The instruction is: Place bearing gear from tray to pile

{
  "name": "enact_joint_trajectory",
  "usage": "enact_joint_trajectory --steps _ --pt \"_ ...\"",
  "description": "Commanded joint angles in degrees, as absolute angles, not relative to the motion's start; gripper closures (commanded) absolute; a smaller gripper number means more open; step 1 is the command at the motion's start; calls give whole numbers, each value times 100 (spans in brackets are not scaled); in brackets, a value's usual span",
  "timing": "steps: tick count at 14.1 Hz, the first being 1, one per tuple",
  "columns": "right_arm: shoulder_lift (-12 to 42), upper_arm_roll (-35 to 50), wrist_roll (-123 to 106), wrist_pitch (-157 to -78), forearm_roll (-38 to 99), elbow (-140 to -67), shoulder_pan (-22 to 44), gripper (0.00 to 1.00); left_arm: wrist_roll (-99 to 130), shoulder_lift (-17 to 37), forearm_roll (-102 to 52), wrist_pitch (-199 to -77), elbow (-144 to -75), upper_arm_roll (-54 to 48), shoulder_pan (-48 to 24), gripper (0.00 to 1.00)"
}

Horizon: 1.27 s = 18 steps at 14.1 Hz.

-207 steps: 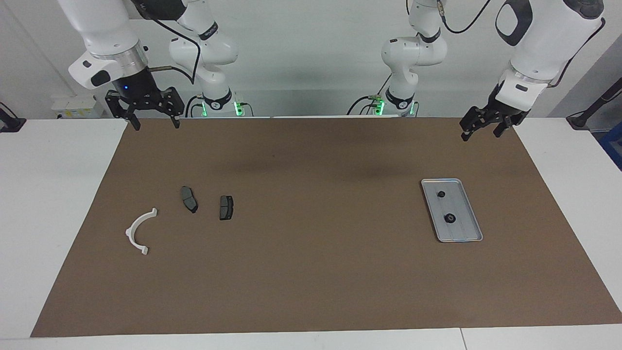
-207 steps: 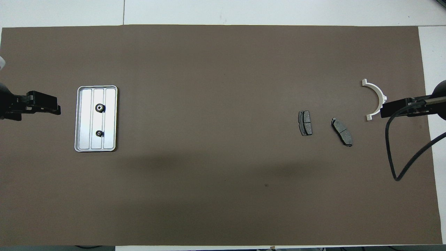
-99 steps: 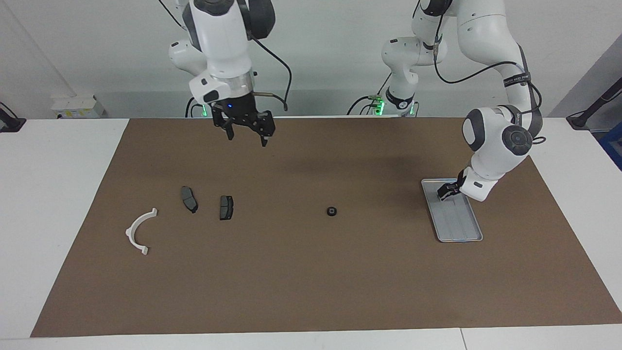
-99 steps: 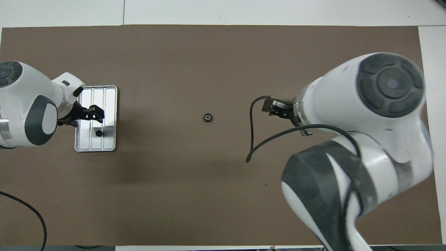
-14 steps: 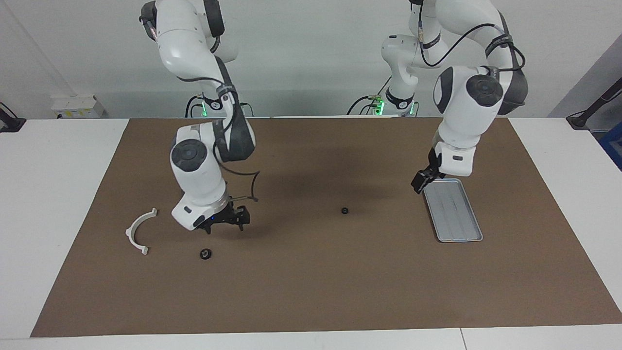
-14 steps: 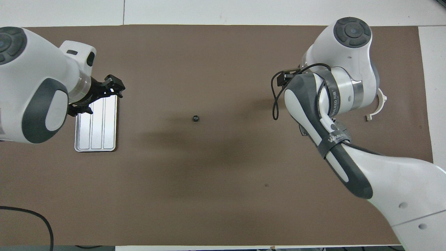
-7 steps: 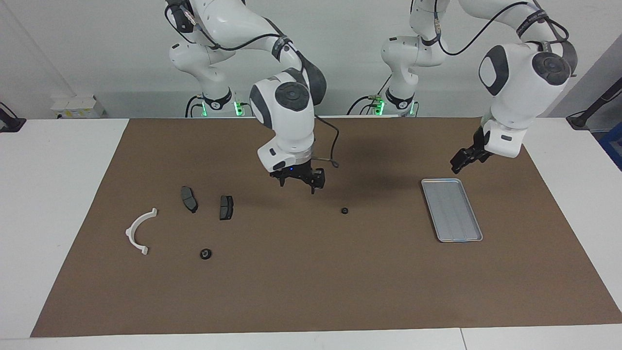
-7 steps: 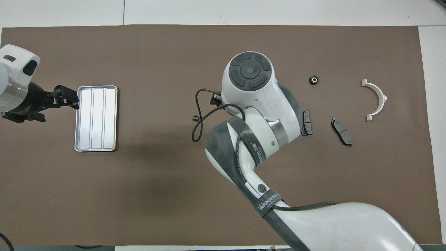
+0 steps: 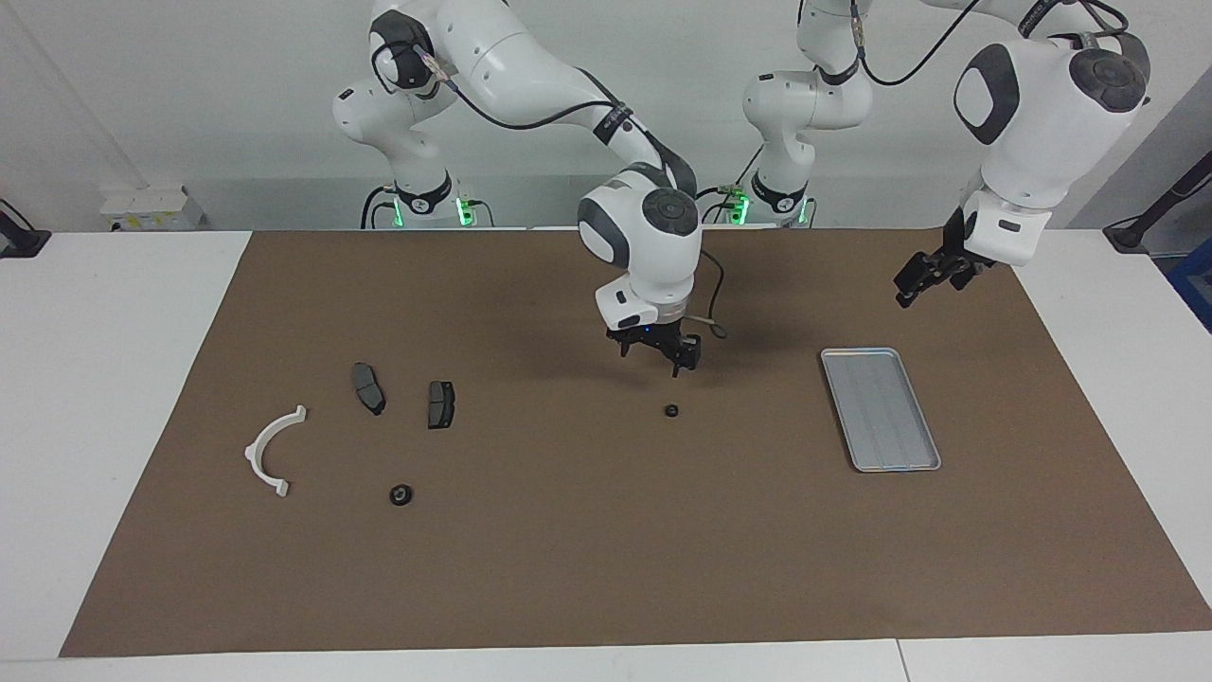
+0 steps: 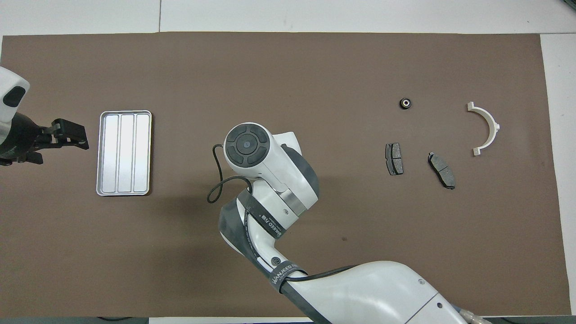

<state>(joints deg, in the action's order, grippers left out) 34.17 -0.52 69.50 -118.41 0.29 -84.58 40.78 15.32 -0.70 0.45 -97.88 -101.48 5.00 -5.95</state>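
The tray (image 9: 881, 407) is empty; 1 gear (image 9: 401, 494) lies by the pile, 1 gear (image 9: 671, 411) mid-tabletop, at 6 o'clock below the open right hand (image 9: 660, 355); the left hand (image 9: 920, 281) waits open.

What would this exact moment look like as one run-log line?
tray: empty | gear: by pile | gear on mat: under right gripper, open | left gripper: open, waiting

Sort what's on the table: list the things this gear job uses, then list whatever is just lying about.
In the job:
- tray, no gears in it
- gear mid-mat, under right gripper
- gear by the pile
- pile: white bracket, two dark pads
- left gripper, waiting

Lying about:
- brown mat
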Motion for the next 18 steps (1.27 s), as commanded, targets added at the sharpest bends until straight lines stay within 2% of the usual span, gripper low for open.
enact_joint_trajectory --steps 1,5,8,11,14,16,17,18 --pt "3752 -62 7276 -11830 -114 -8008 4069 0 1380 -35 79 -9888 -10187 274 -221 0" --pt "3954 -53 7497 -11953 -123 -7824 4087 0 1275 -70 79 -9756 -10187 220 -185 0" --pt "4428 -88 7497 -11804 -141 -7227 4087 0 1230 -88 79 -9773 -10187 246 -193 0" --pt "5078 -132 7550 -11321 -184 -6261 4192 0 1222 -88 79 -9791 -10204 246 -211 0" --pt "5150 -132 7567 -11303 -299 -6196 4192 1 1257 -88 79 -9800 -10204 229 -264 0" --pt "5150 -132 7567 -11294 -308 -6196 4157 16 1266 -88 79 -9826 -10213 237 -264 0" --pt "5150 -132 7567 -11285 -308 -6196 4140 27 1257 -88 79 -9852 -10213 246 -264 0" --pt "5150 -132 7567 -11276 -308 -6196 4140 47 1266 -88 79 -9853 -10204 255 -264 0"
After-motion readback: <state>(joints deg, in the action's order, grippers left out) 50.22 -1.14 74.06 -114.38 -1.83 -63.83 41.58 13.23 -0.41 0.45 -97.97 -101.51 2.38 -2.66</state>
